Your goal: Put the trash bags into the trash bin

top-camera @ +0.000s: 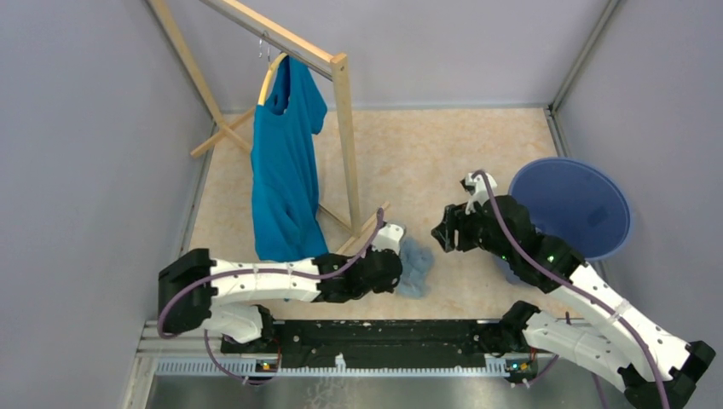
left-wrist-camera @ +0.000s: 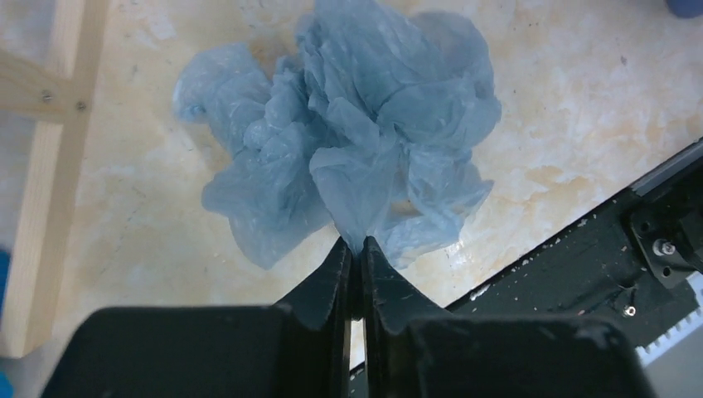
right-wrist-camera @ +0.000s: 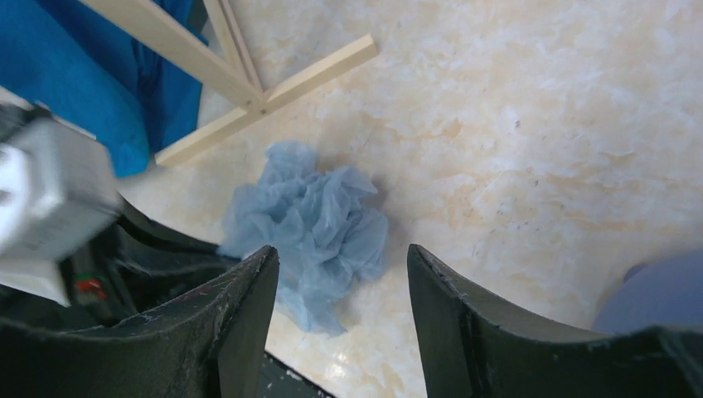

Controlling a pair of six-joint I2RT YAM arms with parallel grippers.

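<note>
The trash bag [top-camera: 415, 266] is a crumpled pale-blue film lying on the floor between the arms; it also shows in the left wrist view [left-wrist-camera: 348, 141] and the right wrist view [right-wrist-camera: 311, 228]. My left gripper [left-wrist-camera: 354, 243] is shut on a near fold of the bag, at its left side [top-camera: 394, 271]. My right gripper [right-wrist-camera: 341, 261] is open and empty, above and just right of the bag [top-camera: 442, 231]. The trash bin [top-camera: 569, 207], a round blue bucket, stands at the right behind the right arm; its edge shows in the right wrist view [right-wrist-camera: 655, 294].
A wooden clothes rack [top-camera: 345, 136] stands at the back left with a teal T-shirt [top-camera: 286, 170] on a hanger. Its foot bars lie on the floor by the bag [right-wrist-camera: 265, 91]. The black base rail [top-camera: 375, 336] runs along the near edge. Grey walls close both sides.
</note>
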